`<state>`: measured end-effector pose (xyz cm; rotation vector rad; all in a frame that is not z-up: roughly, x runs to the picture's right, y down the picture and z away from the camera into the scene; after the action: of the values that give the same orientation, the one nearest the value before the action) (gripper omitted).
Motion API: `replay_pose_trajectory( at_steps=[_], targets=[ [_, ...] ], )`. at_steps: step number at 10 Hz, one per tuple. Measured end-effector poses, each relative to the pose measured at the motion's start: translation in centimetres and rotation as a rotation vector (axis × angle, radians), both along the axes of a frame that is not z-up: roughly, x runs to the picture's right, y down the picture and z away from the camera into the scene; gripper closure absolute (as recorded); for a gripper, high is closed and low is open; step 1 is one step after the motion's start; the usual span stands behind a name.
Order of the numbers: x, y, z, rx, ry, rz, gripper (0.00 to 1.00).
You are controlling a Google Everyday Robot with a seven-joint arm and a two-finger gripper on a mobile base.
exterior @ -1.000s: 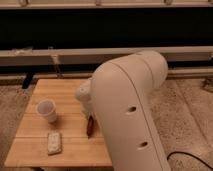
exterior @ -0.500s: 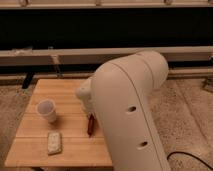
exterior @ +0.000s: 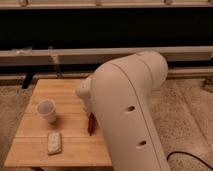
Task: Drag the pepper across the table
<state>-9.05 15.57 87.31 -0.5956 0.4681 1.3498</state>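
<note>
The pepper [exterior: 91,125] is a slim dark-red chili held in my gripper at the light wooden table [exterior: 45,90]. My big white arm fills the right half of the view. The gripper [exterior: 86,102] shows only as a white part at the arm's left edge, just above the pepper; the arm hides most of it. The gripper is closed on the pepper's upper end.
A white cup [exterior: 46,110] stands at the table's left middle. A small pale block [exterior: 54,142] lies near the front left edge. A dark wall and rails run behind the table. A black cable [exterior: 190,157] lies on the speckled floor at right.
</note>
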Motion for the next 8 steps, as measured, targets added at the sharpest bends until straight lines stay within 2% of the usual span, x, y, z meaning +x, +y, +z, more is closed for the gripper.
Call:
replay_pose_trajectory(
  at_steps=[8],
  targets=[
    [-1.4, -2.3, 1.2, 0.012, -0.017, -0.017, 1.0]
  ],
)
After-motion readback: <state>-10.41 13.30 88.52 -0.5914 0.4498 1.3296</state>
